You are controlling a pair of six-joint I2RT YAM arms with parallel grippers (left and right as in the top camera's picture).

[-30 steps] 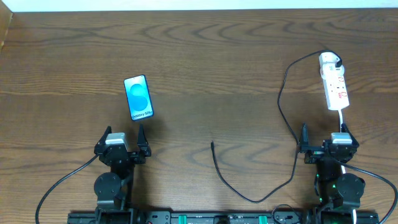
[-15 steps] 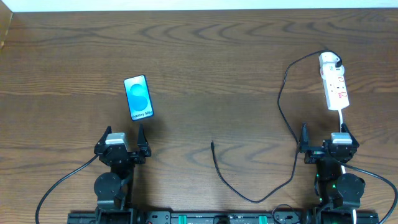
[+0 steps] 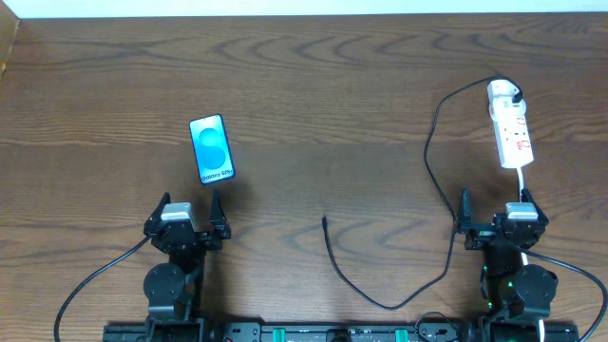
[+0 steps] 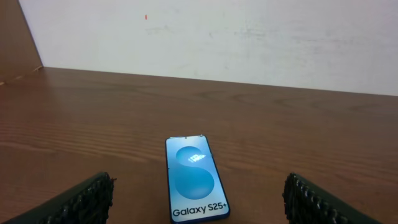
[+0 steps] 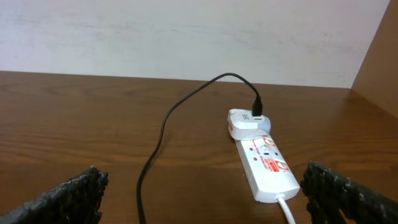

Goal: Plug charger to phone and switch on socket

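Note:
The phone lies flat on the table, blue screen up, just ahead of my left gripper; in the left wrist view the phone sits between the open fingers. The white socket strip lies at the far right, ahead of my right gripper. The charger's white plug sits in the strip's far end. Its thin black cable loops down to a loose connector tip at table centre. Both grippers are open and empty.
The brown wooden table runs back to a white wall. A wooden side panel stands at the right edge. The strip's white lead runs toward the right arm base.

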